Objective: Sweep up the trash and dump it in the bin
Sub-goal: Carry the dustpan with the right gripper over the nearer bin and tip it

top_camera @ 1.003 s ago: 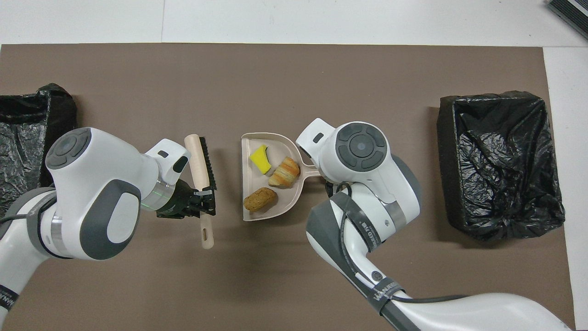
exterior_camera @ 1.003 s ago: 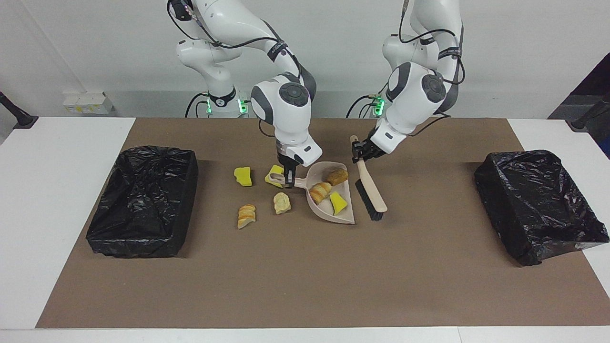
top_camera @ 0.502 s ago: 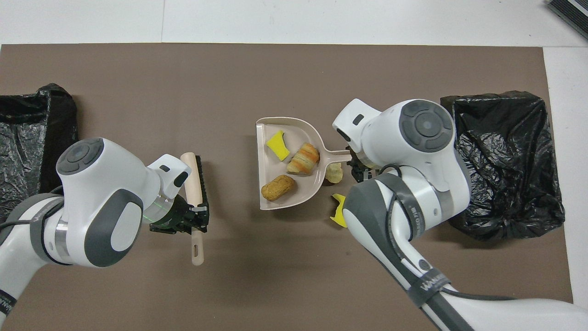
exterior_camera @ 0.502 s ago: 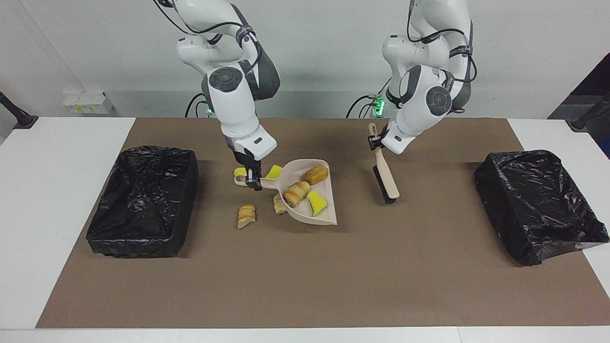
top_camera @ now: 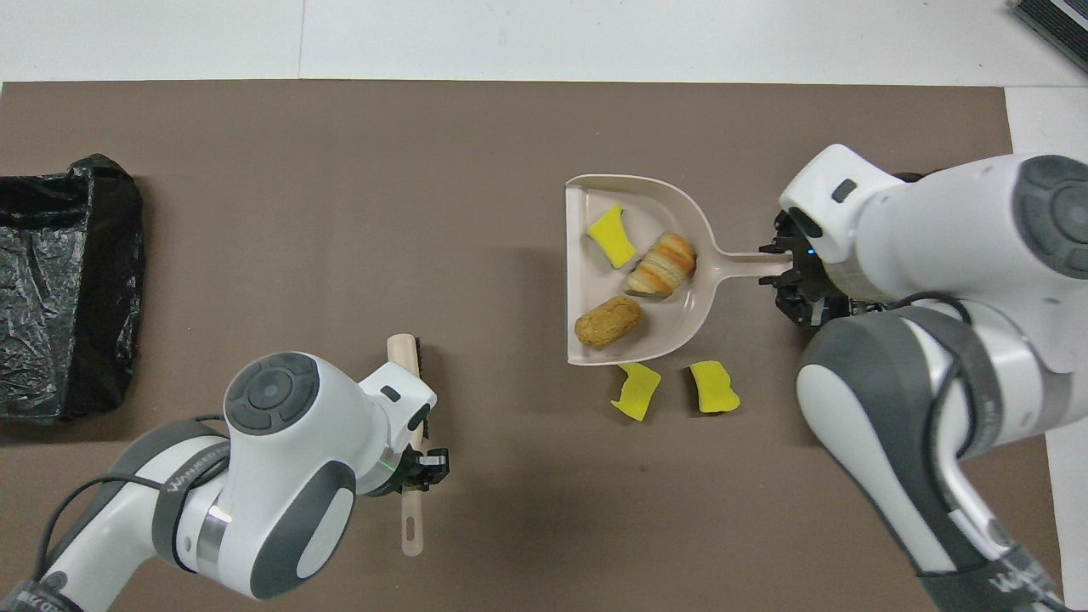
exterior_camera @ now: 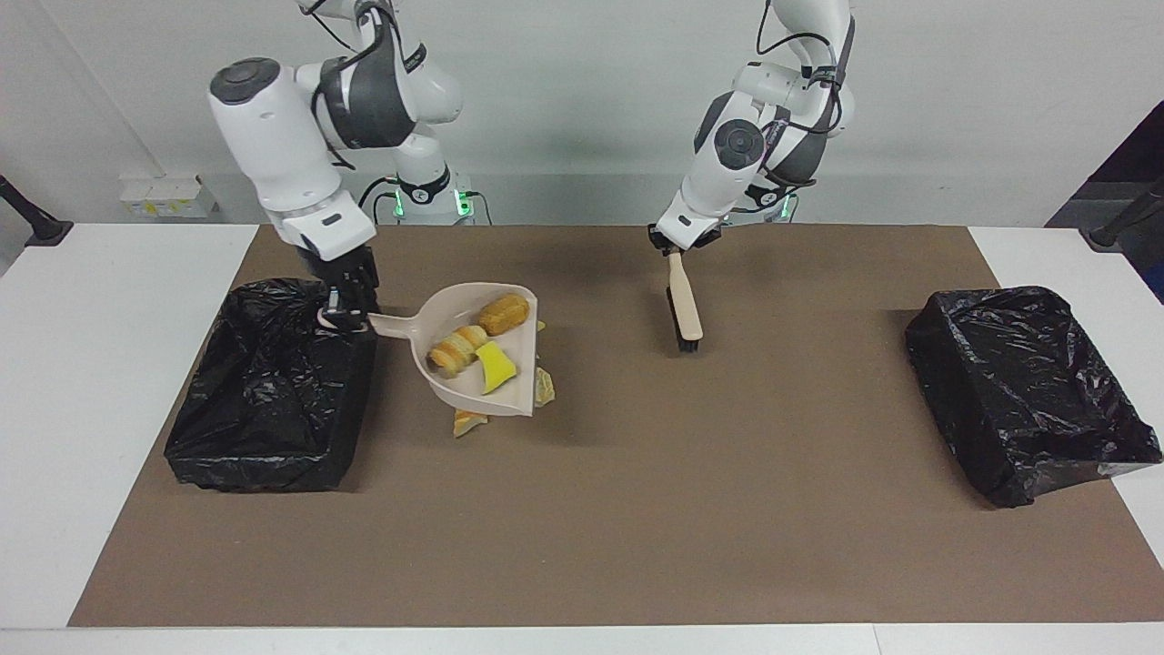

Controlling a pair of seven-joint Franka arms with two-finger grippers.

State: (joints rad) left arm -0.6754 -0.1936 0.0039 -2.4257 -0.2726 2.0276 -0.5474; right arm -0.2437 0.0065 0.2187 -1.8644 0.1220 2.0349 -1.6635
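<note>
Right hand [exterior_camera: 344, 309] clamps loaded dustpan [exterior_camera: 473, 364] handle, pan pointing away from the bin [exterior_camera: 273, 382] beside it; left hand [exterior_camera: 677, 246] grips brush [exterior_camera: 682, 309].

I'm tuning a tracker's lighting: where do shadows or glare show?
Facing view: the lifted dustpan throws a soft shadow on the mat, and the black bin liner at the right arm's end shows glossy highlights. Overhead view: a faint shadow darkens the mat nearer the robots.

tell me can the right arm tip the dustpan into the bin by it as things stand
Probably yes. The right gripper holds the dustpan by its handle, lifted, right at the edge of the bin at the right arm's end. The bin's open top shows the gripper and the handle's end over its edge. The pan itself is not over the bin yet.
</note>
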